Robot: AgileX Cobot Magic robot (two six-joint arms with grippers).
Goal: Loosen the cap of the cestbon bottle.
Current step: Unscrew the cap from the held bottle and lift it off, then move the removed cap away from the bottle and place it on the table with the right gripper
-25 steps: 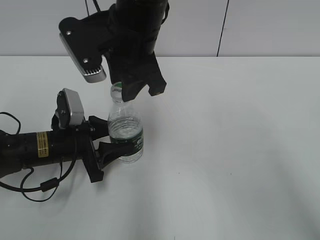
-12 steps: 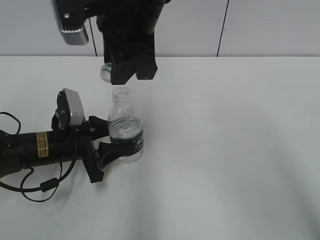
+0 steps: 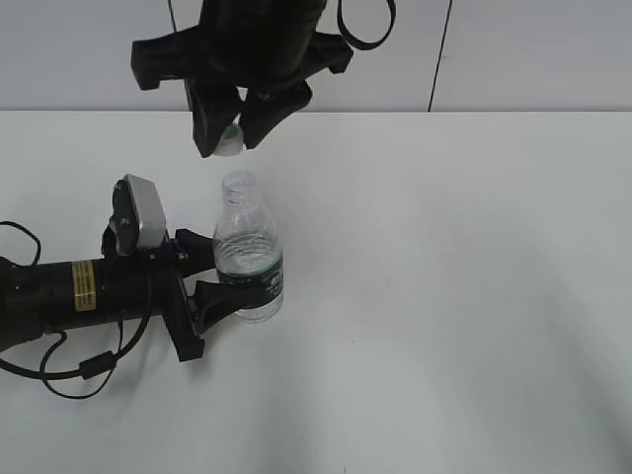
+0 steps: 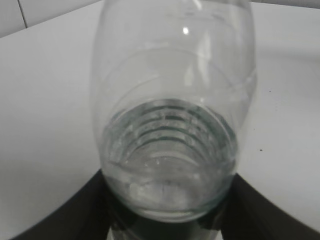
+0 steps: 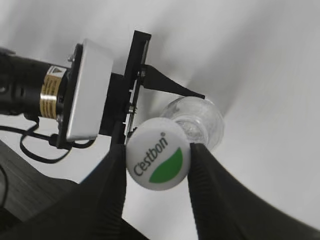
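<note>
Presently the cap (image 5: pixel 158 160) is off the neck and pinched between the two fingers of the right gripper (image 3: pixel 229 136), which hangs above and slightly left of the open mouth of the cestbon bottle (image 3: pixel 248 262). The left gripper (image 3: pixel 202 284) is clamped on the bottle's lower body at the green label band, holding it upright on the white table (image 3: pixel 444 296). Risks, as judged: the bottle holds water to roughly mid-height and is now unsealed, so any tilt or jolt from the left arm could spill it; an overly tight squeeze on the thin ribbed wall could push water up and out. The cap is held only at its rim, and a slight slackening of the right fingers would drop it, possibly onto the table or the left arm's camera housing (image 3: pixel 146 212) below. Count: one bottle, one cap, two grippers, one table; no other loose items visible.
</note>
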